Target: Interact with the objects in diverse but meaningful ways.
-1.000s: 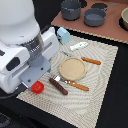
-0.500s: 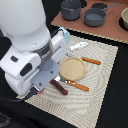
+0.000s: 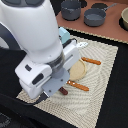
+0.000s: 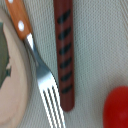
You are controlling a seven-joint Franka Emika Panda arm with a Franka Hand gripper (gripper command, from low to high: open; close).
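Wrist view: dark brown grill-marked sausage lies between the orange-handled steel fork and round red tomato, narrow cloth gaps either side. Gripper is part open.

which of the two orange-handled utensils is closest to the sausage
The fork, lying alongside the sausage beside the plate. The other orange-handled utensil lies beside the plate, on the exterior view's right.
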